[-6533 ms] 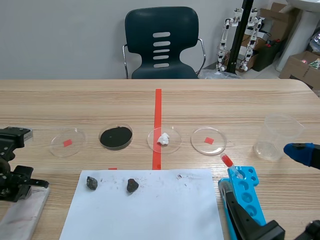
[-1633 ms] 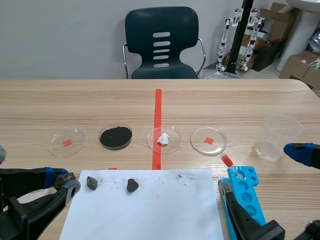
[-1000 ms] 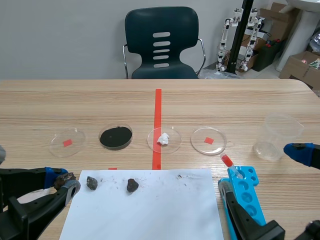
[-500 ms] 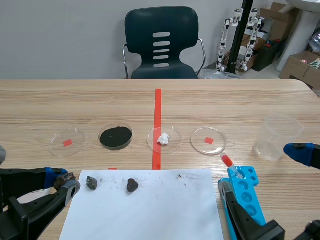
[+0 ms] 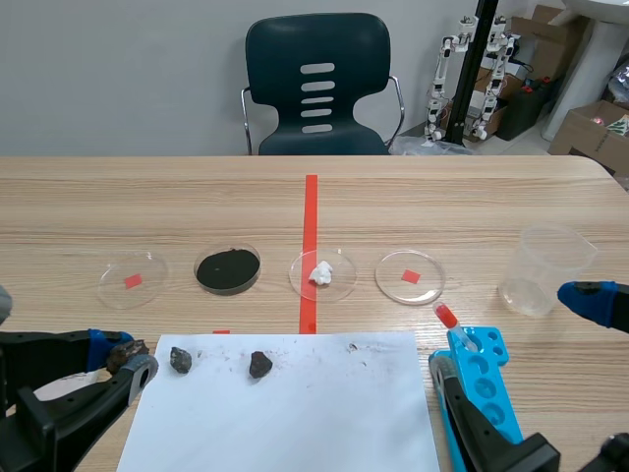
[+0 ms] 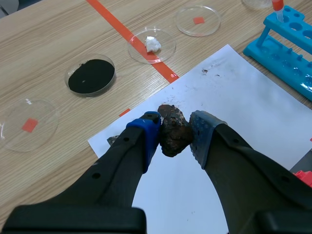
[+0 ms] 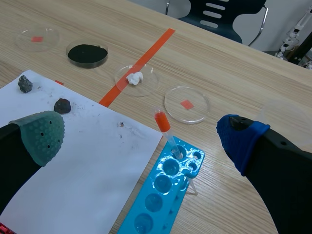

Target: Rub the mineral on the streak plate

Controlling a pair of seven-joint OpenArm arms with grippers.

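- Dark brown mineral is pinched between the left fingers, near the left edge of the white paper.
- The pick-up seems done; the rubbing is not yet begun, I judge.
- A pale slab, probably the streak plate, shows only partly under the left arm.
- The right fingers are spread wide and hold nothing, near the blue rack.
- Two other small stones lie on the paper.

Left pincer low, 2 fingers tight on the mineral; right pincer low, fingers spread wide.
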